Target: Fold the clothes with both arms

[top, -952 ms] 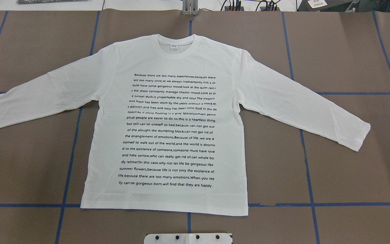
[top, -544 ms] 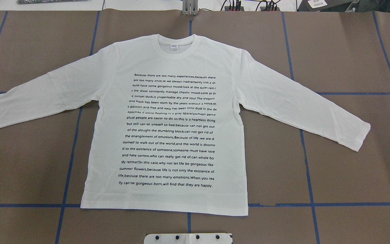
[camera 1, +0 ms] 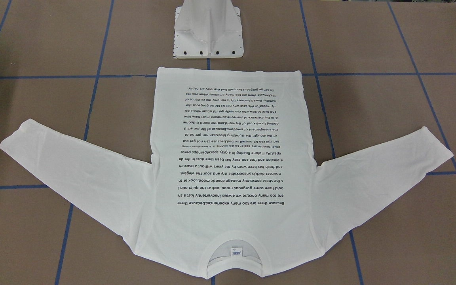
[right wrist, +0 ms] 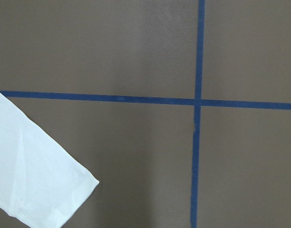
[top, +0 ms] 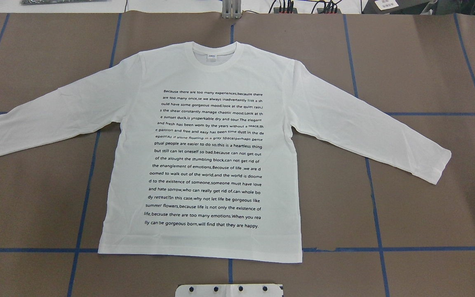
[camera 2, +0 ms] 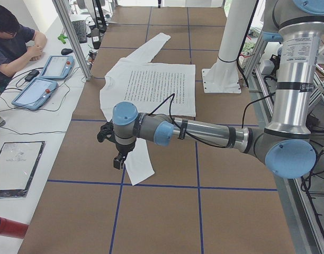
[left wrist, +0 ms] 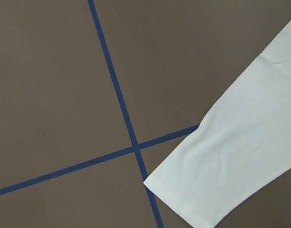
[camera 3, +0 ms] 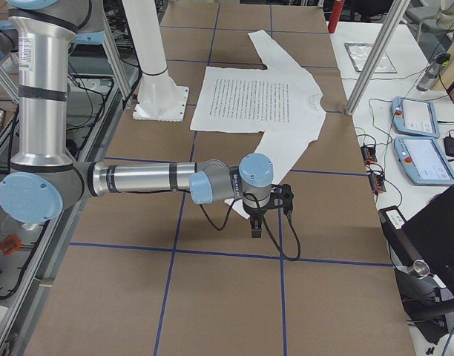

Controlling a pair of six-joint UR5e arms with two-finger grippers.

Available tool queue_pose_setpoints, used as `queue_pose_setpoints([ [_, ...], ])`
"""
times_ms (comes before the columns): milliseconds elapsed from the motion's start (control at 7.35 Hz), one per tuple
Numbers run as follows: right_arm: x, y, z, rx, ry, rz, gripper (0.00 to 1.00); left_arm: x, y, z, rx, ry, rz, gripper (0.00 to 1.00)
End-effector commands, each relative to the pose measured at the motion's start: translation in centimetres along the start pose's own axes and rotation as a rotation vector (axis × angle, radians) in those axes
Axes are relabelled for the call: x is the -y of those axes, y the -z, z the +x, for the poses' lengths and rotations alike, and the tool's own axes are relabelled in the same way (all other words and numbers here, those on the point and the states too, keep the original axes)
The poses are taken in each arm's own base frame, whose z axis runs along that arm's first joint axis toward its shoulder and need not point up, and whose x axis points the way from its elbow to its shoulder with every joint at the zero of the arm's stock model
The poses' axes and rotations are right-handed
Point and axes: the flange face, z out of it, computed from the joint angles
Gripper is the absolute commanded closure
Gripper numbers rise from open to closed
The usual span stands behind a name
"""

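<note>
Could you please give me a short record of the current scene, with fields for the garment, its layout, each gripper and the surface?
garment: white long-sleeved T-shirt, black text block facing up
layout: flat, unfolded, sleeves spread; hem toward the pedestal, neck away from it
left gripper: raised above the table near the left sleeve cuff; open or shut cannot be told
right gripper: raised near the right sleeve cuff; cannot be told either
surface: brown table with blue tape grid
folds made: none yet

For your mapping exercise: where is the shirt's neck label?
In the overhead view the neck label sits inside the collar at the T-shirt's far end, opposite the white pedestal.
</note>
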Motion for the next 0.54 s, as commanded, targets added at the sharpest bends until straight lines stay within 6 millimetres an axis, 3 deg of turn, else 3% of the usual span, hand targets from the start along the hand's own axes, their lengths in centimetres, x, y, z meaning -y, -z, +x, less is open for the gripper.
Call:
queue_pose_setpoints([
  [0,-0.3,-4.5,-4.6,0.021,0.045,-0.009,0.0,0.9,-0.1,0.0,0.001,0.004,0.0,0.0],
  [408,-1.5,-8.5,-7.1,-0.008,0.057,-0.052,0.0,1.0,0.2,0.1,0.007,0.0,0.005,0.0],
])
